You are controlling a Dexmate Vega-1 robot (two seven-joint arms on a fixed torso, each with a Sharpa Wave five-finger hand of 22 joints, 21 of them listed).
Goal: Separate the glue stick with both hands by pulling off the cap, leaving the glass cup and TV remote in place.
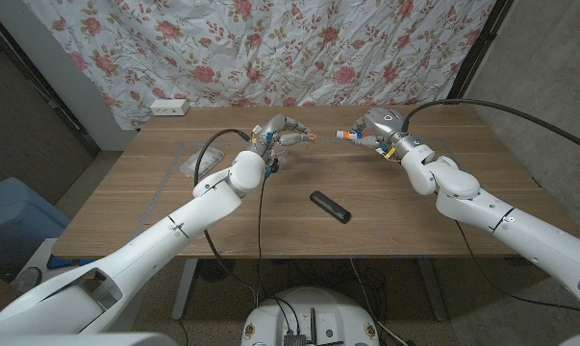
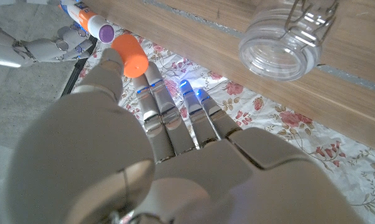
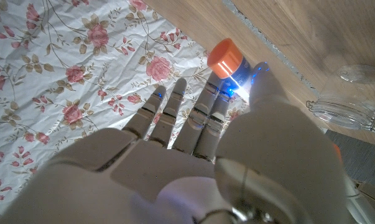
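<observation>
**Glue stick pulled in two above the desk**

Head view: the left robot hand (image 1: 282,131) pinches the orange cap (image 1: 310,138). The right robot hand (image 1: 374,129) holds the glue stick (image 1: 347,135). A gap lies between cap and stick. The TV remote (image 1: 330,207) lies on the desk (image 1: 174,226), nearer the robot.

Left wrist view: fingertips (image 2: 115,57) press the cap (image 2: 130,55). The glass cup (image 2: 285,38) stands on the desk.

Right wrist view: the thumb and a finger squeeze the stick (image 3: 227,60).
</observation>
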